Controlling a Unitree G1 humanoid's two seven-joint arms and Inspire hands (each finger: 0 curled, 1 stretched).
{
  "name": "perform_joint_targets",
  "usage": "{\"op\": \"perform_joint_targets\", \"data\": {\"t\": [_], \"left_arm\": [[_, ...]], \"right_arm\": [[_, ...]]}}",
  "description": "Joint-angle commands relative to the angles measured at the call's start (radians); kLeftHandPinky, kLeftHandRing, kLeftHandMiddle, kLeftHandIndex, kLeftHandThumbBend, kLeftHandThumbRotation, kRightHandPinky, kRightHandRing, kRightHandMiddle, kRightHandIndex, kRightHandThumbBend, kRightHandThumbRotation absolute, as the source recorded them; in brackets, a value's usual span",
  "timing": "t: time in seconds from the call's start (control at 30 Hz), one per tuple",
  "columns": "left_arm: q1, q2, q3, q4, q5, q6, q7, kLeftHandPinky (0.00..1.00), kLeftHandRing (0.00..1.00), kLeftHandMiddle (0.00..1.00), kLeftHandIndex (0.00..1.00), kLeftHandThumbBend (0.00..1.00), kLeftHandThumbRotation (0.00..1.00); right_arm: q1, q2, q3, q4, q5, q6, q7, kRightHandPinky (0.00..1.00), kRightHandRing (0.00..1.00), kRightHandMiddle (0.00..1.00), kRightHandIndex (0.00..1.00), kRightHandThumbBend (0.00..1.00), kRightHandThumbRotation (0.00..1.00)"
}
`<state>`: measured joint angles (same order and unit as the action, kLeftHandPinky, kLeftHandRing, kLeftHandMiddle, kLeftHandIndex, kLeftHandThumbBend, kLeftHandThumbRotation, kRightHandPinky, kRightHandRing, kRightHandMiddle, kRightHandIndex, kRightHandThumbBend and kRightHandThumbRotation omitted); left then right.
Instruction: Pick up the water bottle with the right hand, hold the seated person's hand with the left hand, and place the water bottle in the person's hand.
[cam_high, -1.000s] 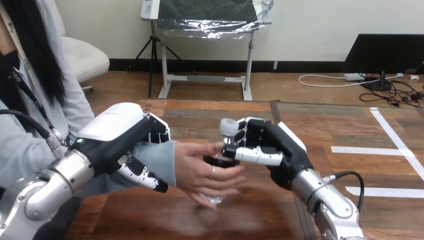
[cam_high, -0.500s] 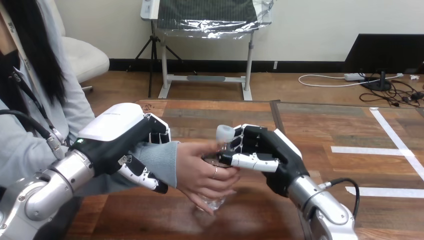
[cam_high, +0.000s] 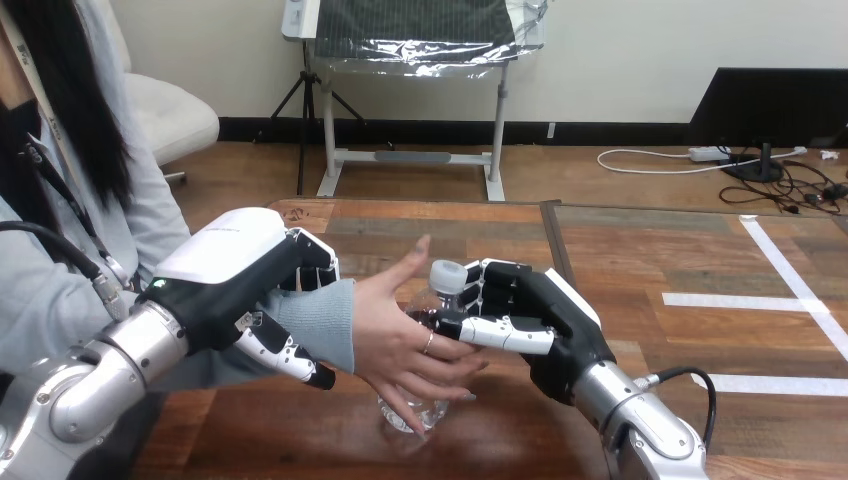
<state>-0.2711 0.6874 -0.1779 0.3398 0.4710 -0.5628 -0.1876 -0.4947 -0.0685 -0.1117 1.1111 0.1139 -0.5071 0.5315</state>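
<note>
A clear water bottle (cam_high: 436, 292) with a white cap stands tilted between my right hand (cam_high: 530, 310) and the person's hand (cam_high: 400, 335). My right hand is shut on the bottle's upper part, thumb across its front. The person's hand lies open against the bottle's left side, fingers spread across its front, one finger raised. My left hand (cam_high: 250, 275) is curled round the person's wrist (cam_high: 320, 320) in the grey sleeve, fingers over the top and thumb beneath.
The wooden table (cam_high: 640, 250) stretches to the right with white tape strips (cam_high: 760, 300) on it. The person sits at the left edge. A cable (cam_high: 700, 360) loops off my right forearm.
My right hand has lowered and moved slightly left with the bottle, whose base now shows below the person's palm. The person's fingers have opened, one lifting. My left hand has stayed put.
</note>
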Motion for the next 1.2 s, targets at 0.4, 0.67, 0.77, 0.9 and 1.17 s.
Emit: {"op": "perform_joint_targets", "data": {"t": [0.4,0.67,0.77,0.9,1.17], "left_arm": [[-0.045,-0.024,0.039,-0.078,-0.033,-0.012,0.023,0.23,0.29,0.36,0.36,0.92,0.0],[-0.043,-0.026,0.037,-0.077,-0.03,-0.008,0.024,0.24,0.29,0.36,0.36,0.92,0.0],[-0.045,-0.028,0.035,-0.064,-0.029,-0.02,0.032,0.24,0.29,0.36,0.36,0.92,0.0],[-0.048,-0.031,0.032,-0.055,-0.026,-0.026,0.037,0.24,0.29,0.36,0.36,0.92,0.0],[-0.052,-0.037,0.03,-0.042,-0.026,-0.035,0.047,0.24,0.29,0.36,0.36,0.92,0.0]], "right_arm": [[-0.043,0.002,-0.005,-0.06,0.013,-0.028,0.003,0.28,0.35,0.43,0.46,0.69,0.0],[-0.045,-0.003,-0.007,-0.066,0.014,-0.014,-0.002,0.28,0.35,0.44,0.46,0.69,0.0],[-0.047,-0.005,-0.01,-0.067,0.018,-0.008,-0.001,0.28,0.35,0.44,0.46,0.69,0.0],[-0.048,-0.007,-0.012,-0.067,0.021,-0.007,0.001,0.28,0.35,0.44,0.46,0.69,0.0],[-0.052,-0.013,-0.013,-0.071,0.021,0.002,-0.005,0.29,0.36,0.44,0.46,0.69,0.0]]}}
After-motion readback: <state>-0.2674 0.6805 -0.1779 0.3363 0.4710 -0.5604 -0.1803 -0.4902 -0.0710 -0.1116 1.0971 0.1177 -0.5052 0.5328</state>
